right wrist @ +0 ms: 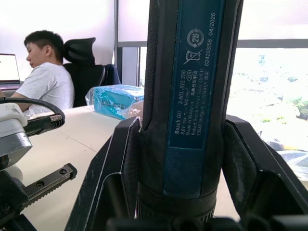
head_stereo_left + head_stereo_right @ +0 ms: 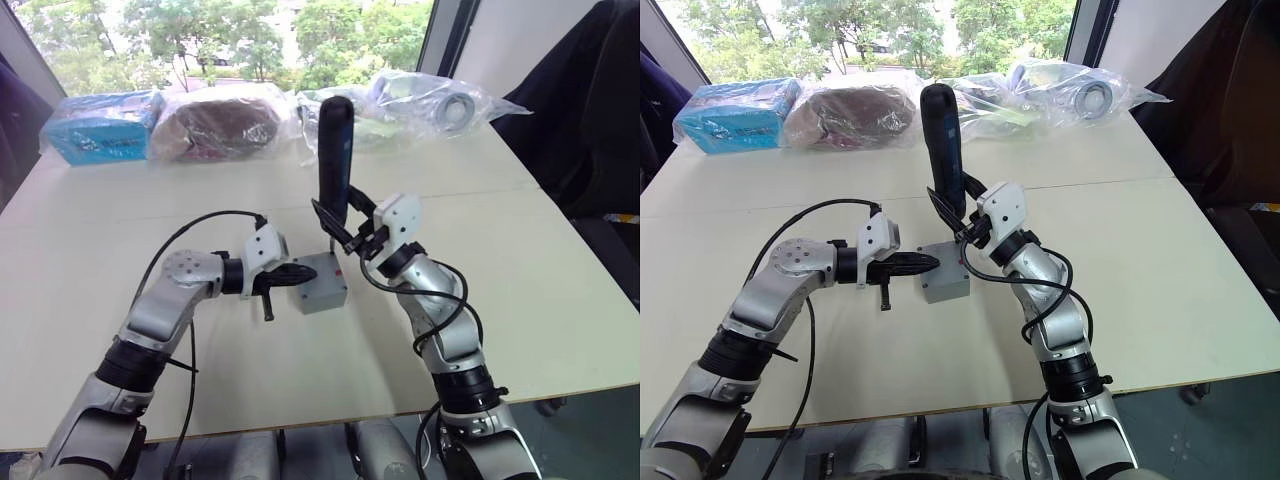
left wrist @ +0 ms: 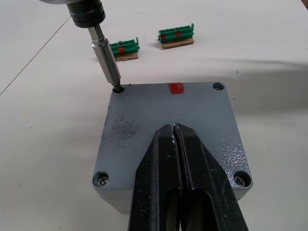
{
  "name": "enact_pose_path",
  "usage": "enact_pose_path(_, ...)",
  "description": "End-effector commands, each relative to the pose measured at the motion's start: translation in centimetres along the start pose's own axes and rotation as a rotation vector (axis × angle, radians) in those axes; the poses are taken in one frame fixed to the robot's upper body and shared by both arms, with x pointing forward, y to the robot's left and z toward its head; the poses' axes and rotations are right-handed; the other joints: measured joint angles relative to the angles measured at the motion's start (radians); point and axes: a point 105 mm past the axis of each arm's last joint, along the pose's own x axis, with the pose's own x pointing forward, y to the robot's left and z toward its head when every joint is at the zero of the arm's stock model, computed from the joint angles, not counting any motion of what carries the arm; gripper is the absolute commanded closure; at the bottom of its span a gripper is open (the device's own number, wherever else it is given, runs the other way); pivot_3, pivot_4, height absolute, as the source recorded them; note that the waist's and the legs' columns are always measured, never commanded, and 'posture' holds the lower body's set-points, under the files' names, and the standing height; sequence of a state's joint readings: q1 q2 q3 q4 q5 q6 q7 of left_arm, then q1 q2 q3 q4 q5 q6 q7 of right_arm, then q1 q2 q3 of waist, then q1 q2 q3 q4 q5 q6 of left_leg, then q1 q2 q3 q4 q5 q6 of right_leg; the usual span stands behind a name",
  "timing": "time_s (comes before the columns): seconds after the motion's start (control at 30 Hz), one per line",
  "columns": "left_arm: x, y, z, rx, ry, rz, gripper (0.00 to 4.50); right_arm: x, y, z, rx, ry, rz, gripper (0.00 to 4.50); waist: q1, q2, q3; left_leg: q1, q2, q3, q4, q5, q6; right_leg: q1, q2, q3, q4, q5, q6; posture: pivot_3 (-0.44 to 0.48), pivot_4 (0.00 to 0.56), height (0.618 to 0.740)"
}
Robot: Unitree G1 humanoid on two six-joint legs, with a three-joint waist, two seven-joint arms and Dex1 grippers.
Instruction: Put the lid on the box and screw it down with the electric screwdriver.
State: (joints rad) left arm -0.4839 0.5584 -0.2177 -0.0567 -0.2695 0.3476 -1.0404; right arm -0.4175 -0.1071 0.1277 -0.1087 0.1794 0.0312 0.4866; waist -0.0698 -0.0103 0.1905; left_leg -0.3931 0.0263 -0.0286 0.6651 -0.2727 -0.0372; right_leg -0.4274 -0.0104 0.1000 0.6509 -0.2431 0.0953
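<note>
The grey lid (image 3: 173, 120) sits flush on the box (image 2: 322, 283), red mark at one edge (screws show in three corners). The dark screwdriver (image 2: 334, 150) stands nearly upright, its metal bit in the fourth corner hole.

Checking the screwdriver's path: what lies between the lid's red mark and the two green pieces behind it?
Only bare white table, seen in the left wrist view. The electric screwdriver comes down beside that stretch, its bit in the lid corner hole.

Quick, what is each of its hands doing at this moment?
Left gripper: shut, fingers pressed on the lid, holding nothing.
Right gripper: shut on the electric screwdriver, bit in a corner screw hole.
</note>
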Motion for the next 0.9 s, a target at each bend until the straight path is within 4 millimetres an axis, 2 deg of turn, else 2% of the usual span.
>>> enact_pose_path(0.03, -0.3, 0.1, -0.2, -0.004, 0.013, 0.009, 4.5, 0.2, 0.2, 0.6, -0.021, -0.012, 0.031, 2.67, 0.0, 0.0, 0.0, 0.0, 0.0, 0.0, 0.0, 0.0, 0.0, 0.0, 0.0, 0.0, 0.0, 0.0, 0.0, 0.0, 0.15, 0.74)
enact_pose_path(0.17, -0.3, -0.1, -0.4, -0.004, 0.021, 0.004, 4.5, -0.9, 0.1, -2.8, 0.041, 0.143, 0.002, 2.67, 0.0, 0.0, 0.0, 0.001, 0.0, 0.0, 0.0, 0.0, 0.0, 0.001, 0.0, 0.0, 0.0, 0.0, 0.0, 0.0, 0.15, 0.74)
enact_pose_path(0.37, -0.2, -0.4, -0.8, -0.005, 0.033, -0.002, 4.5, -1.6, -0.8, -4.6, 0.086, 0.227, -0.062, 2.67, 0.0, -0.004, -0.005, 0.003, 0.0, 0.0, 0.0, 0.0, 0.0, 0.004, 0.0, 0.0, 0.0, -0.002, -0.003, 0.0, 0.15, 0.74)
enact_pose_path(0.57, -0.2, -0.5, -1.4, -0.003, 0.055, -0.005, 4.5, -2.6, -0.6, -6.1, 0.069, 0.301, -0.057, 2.67, 0.001, -0.008, -0.01, 0.006, 0.0, 0.0, 0.0, 0.0, 0.0, 0.008, 0.0, 0.0, -0.002, -0.004, -0.002, 0.0, 0.15, 0.74)
enact_pose_path(0.77, -0.1, -0.6, -1.8, -0.001, 0.068, -0.008, 4.5, -3.1, -0.5, -6.6, 0.069, 0.321, -0.068, 2.67, 0.001, -0.01, -0.011, 0.02, 0.0, 0.0, -0.004, 0.0, 0.0, 0.023, -0.001, 0.0, -0.008, -0.007, -0.002, 0.0, 0.15, 0.74)
enact_pose_path(0.9, 0.0, -0.7, -1.8, -0.003, 0.069, -0.012, 4.5, -3.2, -0.5, -6.7, 0.072, 0.323, -0.074, 2.67, 0.001, -0.011, -0.014, 0.021, 0.001, 0.0, -0.004, 0.0, 0.0, 0.023, -0.001, 0.0, -0.009, -0.007, -0.002, 0.0, 0.15, 0.74)
